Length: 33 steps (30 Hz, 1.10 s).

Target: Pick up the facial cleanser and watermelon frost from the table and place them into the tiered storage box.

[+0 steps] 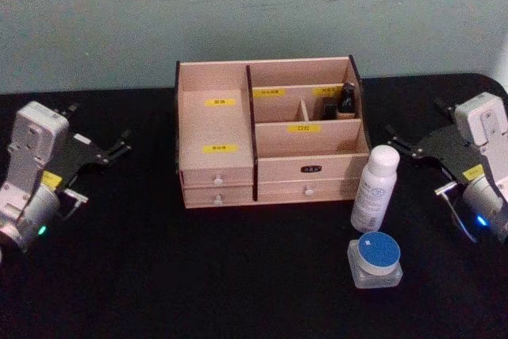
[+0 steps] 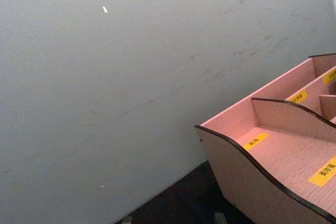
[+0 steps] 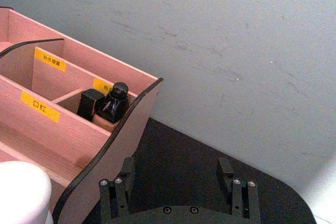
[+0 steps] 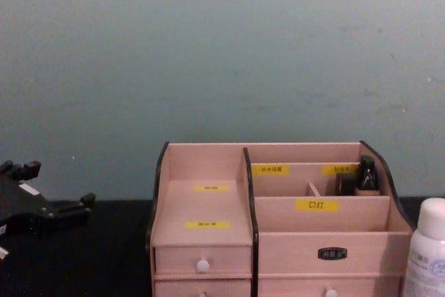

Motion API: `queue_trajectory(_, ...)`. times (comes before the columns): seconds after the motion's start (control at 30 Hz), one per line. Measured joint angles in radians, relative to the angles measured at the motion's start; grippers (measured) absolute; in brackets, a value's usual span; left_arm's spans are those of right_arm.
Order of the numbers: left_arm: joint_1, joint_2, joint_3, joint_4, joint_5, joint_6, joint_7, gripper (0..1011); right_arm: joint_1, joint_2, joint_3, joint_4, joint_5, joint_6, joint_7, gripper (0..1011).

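Note:
The tiered storage box (image 1: 309, 166) stands at the middle back of the black table, also seen in the left wrist view (image 2: 283, 156), right wrist view (image 3: 105, 150) and chest view (image 4: 201, 206). Just right of its front corner stands a tall white bottle (image 1: 375, 188) (image 4: 427, 255) (image 3: 21, 190). In front of that sits a clear jar with a blue lid (image 1: 375, 258). I cannot tell which is the facial cleanser and which the watermelon frost. My left gripper (image 1: 125, 142) (image 4: 59, 184) hovers open left of the box. My right gripper (image 1: 394, 140) (image 3: 176, 182) hovers open to its right, empty.
A small dark bottle (image 1: 347, 99) (image 3: 113, 103) (image 4: 366, 174) and a dark block stand in the box's back right compartment. A grey-green wall runs close behind the box. Bare black tabletop (image 1: 198, 275) lies in front of the box.

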<state>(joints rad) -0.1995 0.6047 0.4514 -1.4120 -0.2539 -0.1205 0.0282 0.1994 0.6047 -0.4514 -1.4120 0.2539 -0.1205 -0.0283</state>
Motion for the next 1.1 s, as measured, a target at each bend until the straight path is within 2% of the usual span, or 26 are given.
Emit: queue_trajectory(1.1, 0.0, 0.0, 0.0, 0.0, 0.0, 0.0, 0.0, 1001, 0.0, 0.0, 0.0, 0.0, 0.0, 0.0, 0.0, 1000)
